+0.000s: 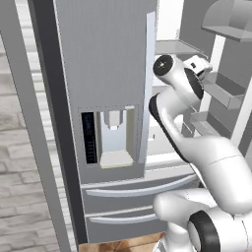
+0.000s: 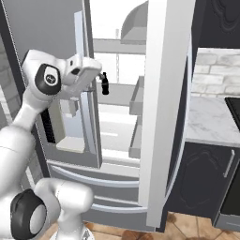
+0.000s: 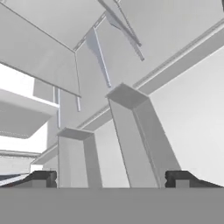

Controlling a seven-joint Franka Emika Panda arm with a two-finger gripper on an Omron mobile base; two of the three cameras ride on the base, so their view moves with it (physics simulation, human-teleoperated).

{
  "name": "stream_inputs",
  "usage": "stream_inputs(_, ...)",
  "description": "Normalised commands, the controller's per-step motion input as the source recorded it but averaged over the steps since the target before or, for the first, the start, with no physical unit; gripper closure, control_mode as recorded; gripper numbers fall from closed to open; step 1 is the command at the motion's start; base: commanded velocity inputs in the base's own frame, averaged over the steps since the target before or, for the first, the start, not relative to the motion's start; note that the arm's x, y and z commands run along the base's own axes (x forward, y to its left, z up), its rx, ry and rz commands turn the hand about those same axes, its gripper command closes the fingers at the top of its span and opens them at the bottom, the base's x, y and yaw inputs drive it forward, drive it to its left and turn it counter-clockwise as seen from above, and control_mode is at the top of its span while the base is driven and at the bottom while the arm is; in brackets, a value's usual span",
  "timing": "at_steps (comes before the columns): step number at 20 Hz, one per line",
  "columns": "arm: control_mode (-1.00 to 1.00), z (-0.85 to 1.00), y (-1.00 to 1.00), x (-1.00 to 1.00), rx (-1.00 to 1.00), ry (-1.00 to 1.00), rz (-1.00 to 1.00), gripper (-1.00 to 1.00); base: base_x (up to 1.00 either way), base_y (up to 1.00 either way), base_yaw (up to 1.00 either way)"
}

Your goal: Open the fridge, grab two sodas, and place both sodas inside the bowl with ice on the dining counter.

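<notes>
1. While the right-hand door stands swung wide in the left base view, I note that the fridge (image 1: 106, 74) keeps its dispenser door shut, and the arm reaches past that door's long handle (image 1: 149, 88) into the white interior. The door bins (image 1: 221, 91) hang on the open door at the right. I cannot pick out any soda can from this side.

2. From the right base view, the gripper (image 2: 105, 84) sits at the mouth of the cabinet, level with an upper shelf (image 2: 119, 47), its dark fingers (image 2: 106, 89) pointing forward. The open door (image 2: 164, 108) stands edge-on between the interior and the marble worktop (image 2: 211, 117) to the right. A dark soda can or bottle is visible just beside the gripper.

3. Through the hand view, the two fingertips (image 3: 41, 178) stand far apart at the bottom edge, so I report the jaws fully spread and empty. Ahead lie only pale shelf edges and bin walls (image 3: 131, 131); I cannot see the sodas in this view.

4. My judgement: the door-opening step looks done and the reach for the first can is in hand. To do it well, I would sweep the hand until a can is clearly centred between the fingers, keep the jaws wide, and mind the shelf lip and closed door's handle beside the wrist.
</notes>
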Motion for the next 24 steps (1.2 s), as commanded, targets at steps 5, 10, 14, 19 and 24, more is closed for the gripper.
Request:
stream_inputs(5,-1.0,-0.03,0.89,0.02,0.25,-0.15,0.25,-1.0,0.0,0.0,0.0)
stream_inputs(10,-1.0,0.01,0.82,0.3,0.26,-0.06,0.21,-1.0,0.0,0.0,0.0)
stream_inputs(14,-1.0,0.01,0.42,0.43,0.23,0.0,0.19,-1.0,0.0,0.0,0.0)
stream_inputs(19,-1.0,0.0,0.05,0.54,0.13,0.0,0.13,-1.0,0.0,0.0,0.0)
stream_inputs(24,-1.0,-0.02,0.0,0.53,0.07,-0.01,0.06,-1.0,0.0,0.0,0.0)
